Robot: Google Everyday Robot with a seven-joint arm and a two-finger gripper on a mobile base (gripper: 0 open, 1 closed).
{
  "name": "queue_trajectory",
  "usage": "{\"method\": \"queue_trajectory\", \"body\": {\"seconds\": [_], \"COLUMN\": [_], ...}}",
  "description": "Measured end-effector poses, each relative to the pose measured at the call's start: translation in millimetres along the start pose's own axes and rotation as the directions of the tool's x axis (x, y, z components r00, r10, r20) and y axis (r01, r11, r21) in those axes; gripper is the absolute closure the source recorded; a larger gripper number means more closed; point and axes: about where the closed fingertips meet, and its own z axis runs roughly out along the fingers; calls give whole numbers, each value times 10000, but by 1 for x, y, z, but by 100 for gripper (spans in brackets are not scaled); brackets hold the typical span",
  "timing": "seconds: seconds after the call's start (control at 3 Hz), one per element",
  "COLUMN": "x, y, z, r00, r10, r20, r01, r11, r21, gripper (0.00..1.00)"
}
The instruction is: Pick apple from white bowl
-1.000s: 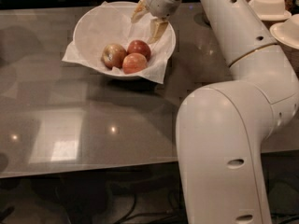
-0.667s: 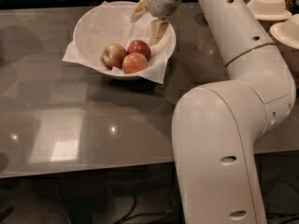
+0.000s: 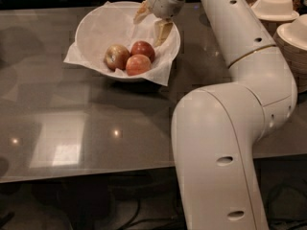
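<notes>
The white bowl (image 3: 96, 30), lined with crumpled white paper, stands at the back of the grey table. Three apples lie in it. The dark red apple (image 3: 143, 49) is at the back right, a yellow-green-and-red apple (image 3: 116, 57) is at the left, and a lighter orange-pink apple (image 3: 138, 64) is at the front. My gripper (image 3: 152, 22) hangs over the bowl's back right part, just above and behind the dark red apple. Its two tan fingers (image 3: 163, 30) are spread apart and hold nothing.
Stacked beige and white disposable bowls (image 3: 293, 37) stand at the right edge of the table (image 3: 72, 128). My white arm (image 3: 230, 128) fills the right side of the view, reaching from the front to the bowl.
My arm has shifted a little. The gripper stays over the bowl's back right part, open and empty. The apples have not moved.
</notes>
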Motion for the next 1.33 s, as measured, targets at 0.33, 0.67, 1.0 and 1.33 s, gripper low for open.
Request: {"method": "queue_trajectory", "body": {"seconds": [0.33, 0.67, 1.0, 1.33], "x": [0, -5, -11, -17], "y": [0, 1, 4, 7], "z": [2, 6, 5, 4], "r00": [10000, 9996, 9988, 9971], "r10": [-3, 58, 183, 352], "r20": [55, 265, 465, 682], "r01": [3, -55, -173, -332], "r11": [10000, 9999, 9996, 9990], "r21": [-34, -122, -215, -303], "gripper": [37, 35, 31, 31]}}
